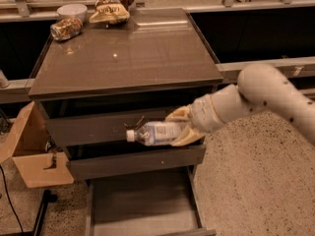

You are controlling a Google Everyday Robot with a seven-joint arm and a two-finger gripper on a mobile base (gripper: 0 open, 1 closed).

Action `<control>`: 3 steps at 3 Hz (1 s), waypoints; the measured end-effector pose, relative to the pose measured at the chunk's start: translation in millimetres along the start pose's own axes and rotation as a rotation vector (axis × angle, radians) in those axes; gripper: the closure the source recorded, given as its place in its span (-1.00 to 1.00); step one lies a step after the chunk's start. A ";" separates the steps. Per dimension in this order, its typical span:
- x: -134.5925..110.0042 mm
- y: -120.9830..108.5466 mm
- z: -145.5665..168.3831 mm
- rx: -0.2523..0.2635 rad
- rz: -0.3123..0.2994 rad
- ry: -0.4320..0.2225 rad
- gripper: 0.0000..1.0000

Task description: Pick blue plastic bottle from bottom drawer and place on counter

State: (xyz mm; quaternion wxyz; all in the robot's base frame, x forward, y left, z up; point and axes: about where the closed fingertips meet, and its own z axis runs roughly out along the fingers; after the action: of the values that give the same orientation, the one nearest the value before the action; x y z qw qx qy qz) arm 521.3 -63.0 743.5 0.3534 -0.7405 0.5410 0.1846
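Observation:
My gripper (181, 127) is shut on the blue plastic bottle (153, 132), a small clear bottle with a white cap and pale blue label. It holds the bottle lying sideways, cap to the left, in the air in front of the scratched upper drawer front. The bottom drawer (142, 205) is pulled open below and shows a flat grey floor. The counter (128, 53) is the glossy grey-brown top of the cabinet, above the bottle.
At the counter's back left lie a shiny can (66, 28), a white bowl (72, 10) and a snack bag (112, 6). An open cardboard box (30, 151) stands left of the cabinet. My white arm (261, 97) reaches in from the right over speckled floor.

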 end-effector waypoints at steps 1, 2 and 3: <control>-38.3 -26.0 -44.3 -0.007 -0.045 0.039 1.00; -38.3 -26.0 -44.3 -0.007 -0.045 0.039 1.00; -54.5 -35.7 -54.3 -0.016 -0.067 0.027 1.00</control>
State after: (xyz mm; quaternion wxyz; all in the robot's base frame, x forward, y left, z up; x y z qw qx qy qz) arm 529.7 -59.8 827.8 0.3461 -0.7634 0.5192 0.1670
